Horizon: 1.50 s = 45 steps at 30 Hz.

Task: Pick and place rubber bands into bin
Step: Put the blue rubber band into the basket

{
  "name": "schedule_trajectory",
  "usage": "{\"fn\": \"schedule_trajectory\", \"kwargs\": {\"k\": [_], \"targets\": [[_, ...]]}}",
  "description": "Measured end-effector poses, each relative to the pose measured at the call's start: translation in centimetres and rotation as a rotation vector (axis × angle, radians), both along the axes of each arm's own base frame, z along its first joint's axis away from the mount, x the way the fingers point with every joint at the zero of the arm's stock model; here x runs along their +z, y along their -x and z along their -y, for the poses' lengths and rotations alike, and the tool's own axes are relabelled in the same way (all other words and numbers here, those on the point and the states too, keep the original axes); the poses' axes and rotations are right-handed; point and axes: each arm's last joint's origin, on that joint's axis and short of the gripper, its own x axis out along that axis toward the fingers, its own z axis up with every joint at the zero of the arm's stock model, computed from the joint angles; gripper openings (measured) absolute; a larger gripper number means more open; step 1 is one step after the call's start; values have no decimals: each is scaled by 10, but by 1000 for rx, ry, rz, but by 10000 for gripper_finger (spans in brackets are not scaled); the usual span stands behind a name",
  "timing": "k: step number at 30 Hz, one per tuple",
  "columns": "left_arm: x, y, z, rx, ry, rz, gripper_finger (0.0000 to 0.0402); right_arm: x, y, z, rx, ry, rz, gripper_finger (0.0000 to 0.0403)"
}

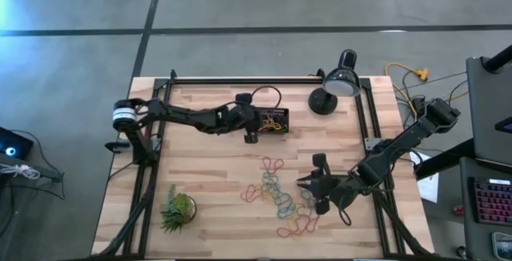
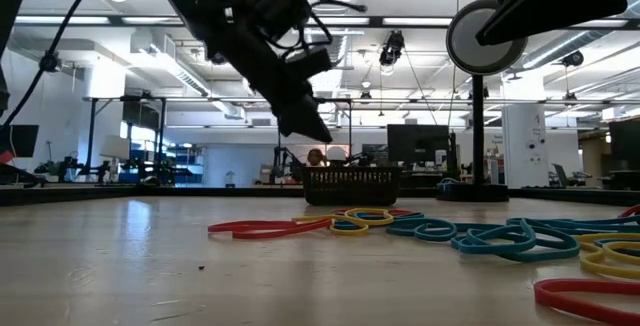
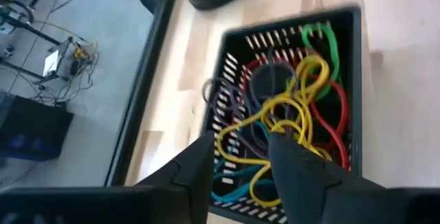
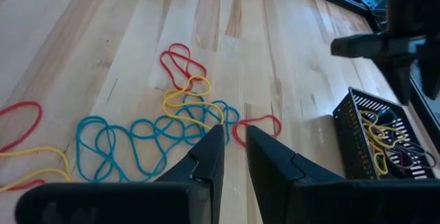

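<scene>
Hovering over one bin [image 3: 352, 80] of rubber bands [image 3: 302, 104], left pincer [image 3: 240, 172] open, empty.

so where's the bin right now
In the high view the bin sits at the table's far middle, under the left gripper, left of the lamp.

Coloured rubber bands [image 1: 280, 197] loose on table, more inside black bin [image 1: 273, 122]
</scene>
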Motion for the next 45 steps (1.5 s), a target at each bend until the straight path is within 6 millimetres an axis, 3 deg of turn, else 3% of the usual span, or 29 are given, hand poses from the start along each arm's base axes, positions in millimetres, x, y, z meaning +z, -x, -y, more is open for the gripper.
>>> {"fn": "schedule_trajectory", "kwargs": {"k": [4, 11, 16, 21, 29, 34, 40, 45], "targets": [[12, 3, 16, -40, 20, 8, 127, -3, 1, 1, -2, 3, -8, 56], [22, 17, 72, -178, 88, -20, 128, -21, 0, 12, -54, -15, -16, 56], [24, 28, 112, -268, 120, -21, 128, -36, -14, 22, -38, -13, -26, 56], [26, 42, 137, -303, 79, -16, 128, -55, -39, 32, 52, -29, -99, 56], [39, 64, 149, -276, 74, 27, 128, -67, -67, 55, 50, -106, -237, 56], [25, 81, 147, -232, 133, 21, 128, -54, -53, 61, -39, -242, -420, 56], [11, 93, 142, -219, 105, 42, 128, -33, -30, 45, -82, -313, -460, 56], [15, 96, 141, -227, 81, 64, 128, -39, -27, 24, -55, -350, -450, 56]]}}
